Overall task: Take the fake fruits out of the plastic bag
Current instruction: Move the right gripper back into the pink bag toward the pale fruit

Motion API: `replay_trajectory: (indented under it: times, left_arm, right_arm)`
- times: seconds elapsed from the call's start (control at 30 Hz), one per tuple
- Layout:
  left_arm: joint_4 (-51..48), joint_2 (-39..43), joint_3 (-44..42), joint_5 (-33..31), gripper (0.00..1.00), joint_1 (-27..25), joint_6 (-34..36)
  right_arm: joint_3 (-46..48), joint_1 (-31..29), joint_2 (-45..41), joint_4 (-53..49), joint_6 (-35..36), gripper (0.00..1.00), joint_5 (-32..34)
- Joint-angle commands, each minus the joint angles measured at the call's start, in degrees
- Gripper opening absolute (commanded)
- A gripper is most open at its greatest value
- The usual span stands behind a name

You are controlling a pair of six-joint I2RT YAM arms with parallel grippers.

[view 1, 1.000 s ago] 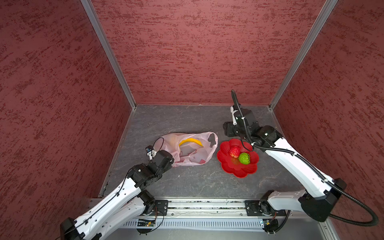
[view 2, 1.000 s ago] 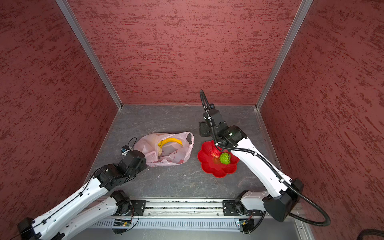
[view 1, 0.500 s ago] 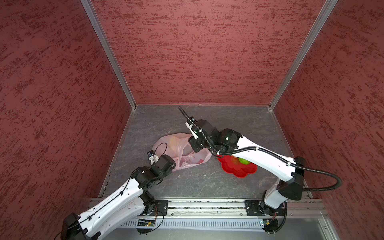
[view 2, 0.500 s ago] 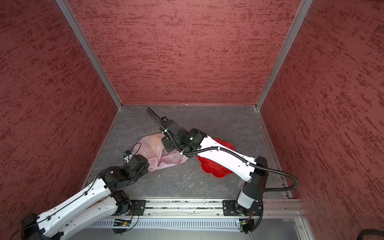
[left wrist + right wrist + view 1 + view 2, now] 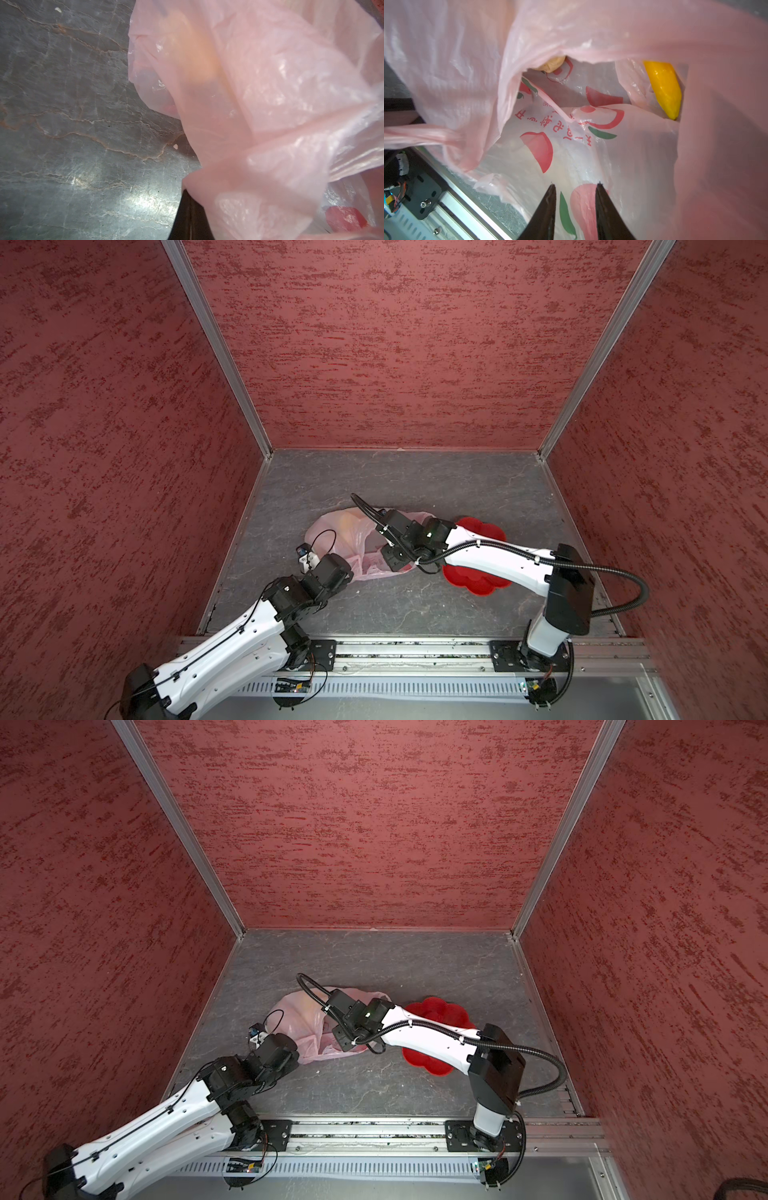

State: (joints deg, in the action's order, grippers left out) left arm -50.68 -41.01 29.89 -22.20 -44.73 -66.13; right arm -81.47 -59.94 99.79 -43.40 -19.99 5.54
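The pale-pink plastic bag (image 5: 338, 533) (image 5: 297, 1021) lies mid-floor. My left gripper (image 5: 353, 572) (image 5: 190, 207) is shut on its near edge, and the film (image 5: 270, 104) bunches over the dark fingers. My right gripper (image 5: 392, 559) (image 5: 576, 185) sits at the bag's mouth, open by a narrow gap, with only the printed film (image 5: 591, 135) behind it. Inside the bag, the right wrist view shows a yellow banana (image 5: 664, 89) and part of a beige fruit (image 5: 552, 63). An orange-yellow glow (image 5: 199, 58) shows through the film. Other fake fruits are hidden.
A red flower-shaped plate (image 5: 478, 585) (image 5: 432, 1065) lies right of the bag, and my right arm crosses over its middle. Red textured walls enclose the grey floor (image 5: 415, 481). A metal rail (image 5: 415, 651) runs along the front edge.
My right arm has swung left from above the plate to the bag's mouth, and its jaws have narrowed. The left gripper still holds the bag's edge, which has bunched up.
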Motion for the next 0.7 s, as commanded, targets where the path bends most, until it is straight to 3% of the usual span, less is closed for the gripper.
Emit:
replay_trajectory:
  times: [0.0,0.4,0.67]
  left_arm:
    - [-1.13,0.83,-0.72,-0.90,0.00,-0.87,-1.88]
    - [-9.28,7.51,1.29,-6.48,0.00,-2.53,-6.73]
    - [-16.76,12.84,3.41,-12.67,0.00,-3.04,-13.02]
  right_arm:
    - [0.09,-0.30,1.37,4.88,-1.20,0.33,0.25]
    - [-3.02,-0.18,8.96,13.31,-1.71,0.33,2.82]
    - [-3.12,-0.18,12.32,18.57,1.14,0.34,-1.81]
